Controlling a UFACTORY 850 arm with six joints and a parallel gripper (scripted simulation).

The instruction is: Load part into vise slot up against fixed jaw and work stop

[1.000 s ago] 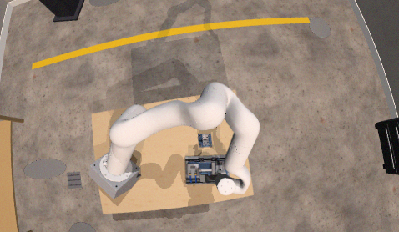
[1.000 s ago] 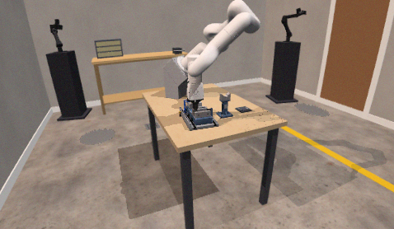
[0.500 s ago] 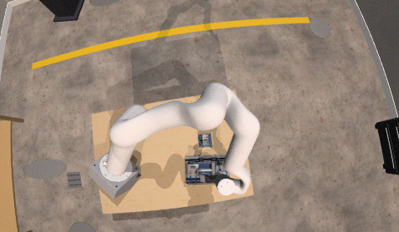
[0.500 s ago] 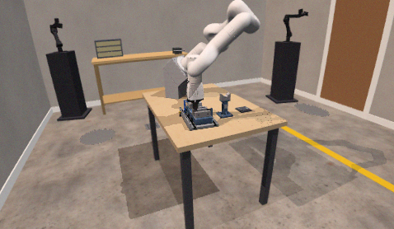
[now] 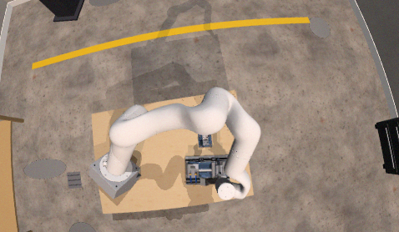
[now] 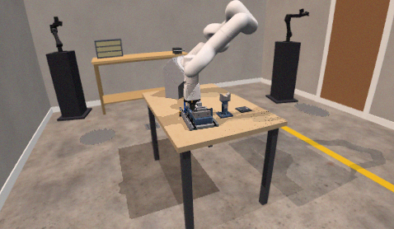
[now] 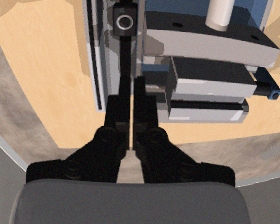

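Observation:
My gripper (image 7: 132,92) is shut with nothing between the fingers. It hangs low over one end of the vise (image 7: 191,50). The fingertips stand next to the end of a grey block, the part (image 7: 207,86), which lies between the dark jaws. I cannot tell whether they touch it. A dark post with a round rod end (image 7: 124,23) stands just beyond the fingertips. In the top view the wrist (image 5: 227,189) covers the vise's right end (image 5: 202,168). The infeed plate (image 6: 243,109) lies bare.
The V-block (image 6: 225,105) stands between the vise (image 6: 198,116) and the infeed plate, and shows in the top view (image 5: 205,139) behind the vise. The table's front edge is close to the wrist. The arm's base (image 5: 114,175) is at the table's left corner.

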